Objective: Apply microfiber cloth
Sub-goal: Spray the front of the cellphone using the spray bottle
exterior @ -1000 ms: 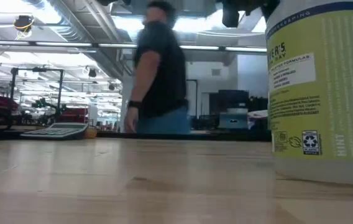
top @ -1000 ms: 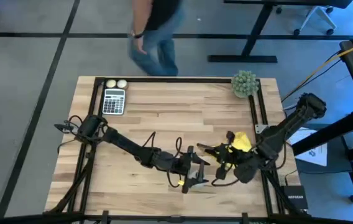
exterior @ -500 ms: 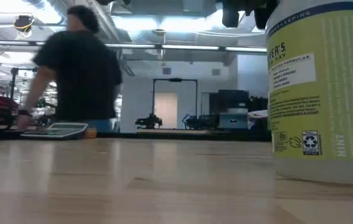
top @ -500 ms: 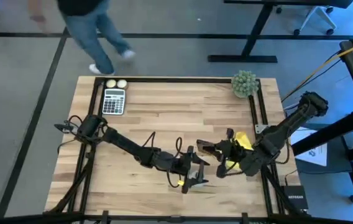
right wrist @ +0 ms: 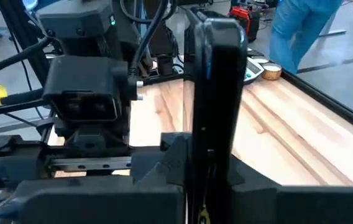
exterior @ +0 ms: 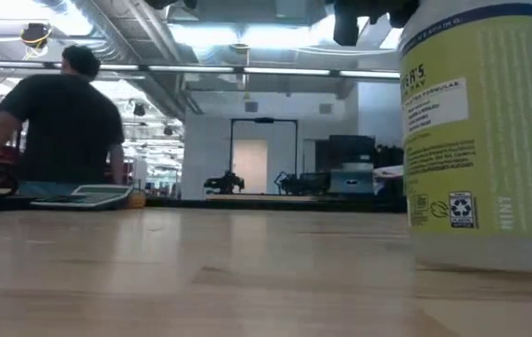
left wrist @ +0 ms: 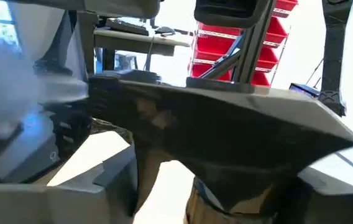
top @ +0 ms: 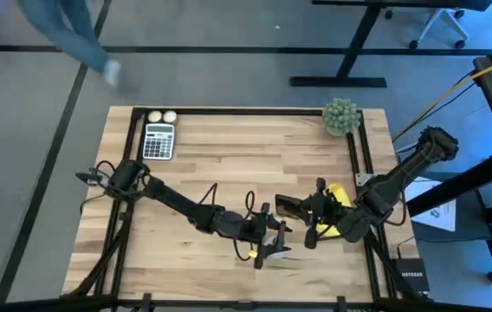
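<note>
Wooden table (top: 229,156), right gripper (top: 291,208) jaws clamping black smartphone (right wrist: 217,93), left jaws unclear, person (exterior: 60,122) beyond.

Light wood plank table (top: 229,165) with black frame rails along its edges. Calculator (top: 158,141) lies flat near the far left corner, two small pale-topped round containers just beyond it at the far edge, side by side. Small green plant (top: 341,115) at the far right corner. Spray bottle with a yellow-green label (exterior: 486,140) stands upright on the wood, close to the low camera
</note>
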Available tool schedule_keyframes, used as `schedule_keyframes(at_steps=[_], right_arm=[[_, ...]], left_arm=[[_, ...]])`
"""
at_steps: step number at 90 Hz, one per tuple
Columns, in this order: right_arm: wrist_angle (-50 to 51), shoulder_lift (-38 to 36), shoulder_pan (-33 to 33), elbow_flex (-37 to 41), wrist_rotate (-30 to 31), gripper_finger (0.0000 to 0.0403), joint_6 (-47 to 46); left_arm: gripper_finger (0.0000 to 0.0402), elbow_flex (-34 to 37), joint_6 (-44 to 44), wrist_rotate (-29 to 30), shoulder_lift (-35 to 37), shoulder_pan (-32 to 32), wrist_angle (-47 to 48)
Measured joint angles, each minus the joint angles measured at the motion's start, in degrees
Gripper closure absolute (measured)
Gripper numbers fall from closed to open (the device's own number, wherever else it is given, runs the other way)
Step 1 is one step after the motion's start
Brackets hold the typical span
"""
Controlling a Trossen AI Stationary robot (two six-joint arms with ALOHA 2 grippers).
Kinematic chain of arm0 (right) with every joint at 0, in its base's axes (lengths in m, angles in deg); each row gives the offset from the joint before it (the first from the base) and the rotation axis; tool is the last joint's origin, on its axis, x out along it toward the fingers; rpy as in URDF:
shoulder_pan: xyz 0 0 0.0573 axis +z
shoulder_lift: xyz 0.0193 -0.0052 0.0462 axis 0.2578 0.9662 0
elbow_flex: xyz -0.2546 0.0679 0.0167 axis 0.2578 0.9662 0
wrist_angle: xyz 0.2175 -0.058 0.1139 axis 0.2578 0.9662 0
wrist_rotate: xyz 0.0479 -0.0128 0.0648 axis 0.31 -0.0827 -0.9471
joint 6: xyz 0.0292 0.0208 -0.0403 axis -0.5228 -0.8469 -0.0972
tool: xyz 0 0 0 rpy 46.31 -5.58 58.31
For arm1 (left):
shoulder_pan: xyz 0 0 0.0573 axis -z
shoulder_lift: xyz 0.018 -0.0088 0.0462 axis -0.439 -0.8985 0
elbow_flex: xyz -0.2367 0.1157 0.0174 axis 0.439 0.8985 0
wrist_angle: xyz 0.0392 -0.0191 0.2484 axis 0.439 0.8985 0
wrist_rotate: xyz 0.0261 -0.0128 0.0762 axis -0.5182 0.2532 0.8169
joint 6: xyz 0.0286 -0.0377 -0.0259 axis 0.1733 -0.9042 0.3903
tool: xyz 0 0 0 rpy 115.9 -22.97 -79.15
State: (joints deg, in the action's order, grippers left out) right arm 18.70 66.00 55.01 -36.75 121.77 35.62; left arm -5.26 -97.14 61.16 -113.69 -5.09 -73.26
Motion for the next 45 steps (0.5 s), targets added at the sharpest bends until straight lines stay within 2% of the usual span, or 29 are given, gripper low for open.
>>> schedule_keyframes(at_steps=[9,20,37,45], right_arm=[[0.00,0.00,0.00,0.00,-0.04,0.0400,0.20],[0.36,0.00,0.00,0.00,-0.12,0.0400,0.35],[0.33,0.00,0.00,0.00,-0.14,0.0400,0.55],[0.37,0.00,0.00,0.00,-0.15,0.0400,0.89]], left_arm=[[0.0220,0.00,0.06,0.00,0.01,0.04,-0.02],[0.0223,0.00,0.44,0.00,0.01,0.04,0.17],[0.0177,0.00,1.87,-0.18,0.19,-0.34,1.23],[0.0153,0.00,1.74,-4.03,1.08,-1.18,3.83]])
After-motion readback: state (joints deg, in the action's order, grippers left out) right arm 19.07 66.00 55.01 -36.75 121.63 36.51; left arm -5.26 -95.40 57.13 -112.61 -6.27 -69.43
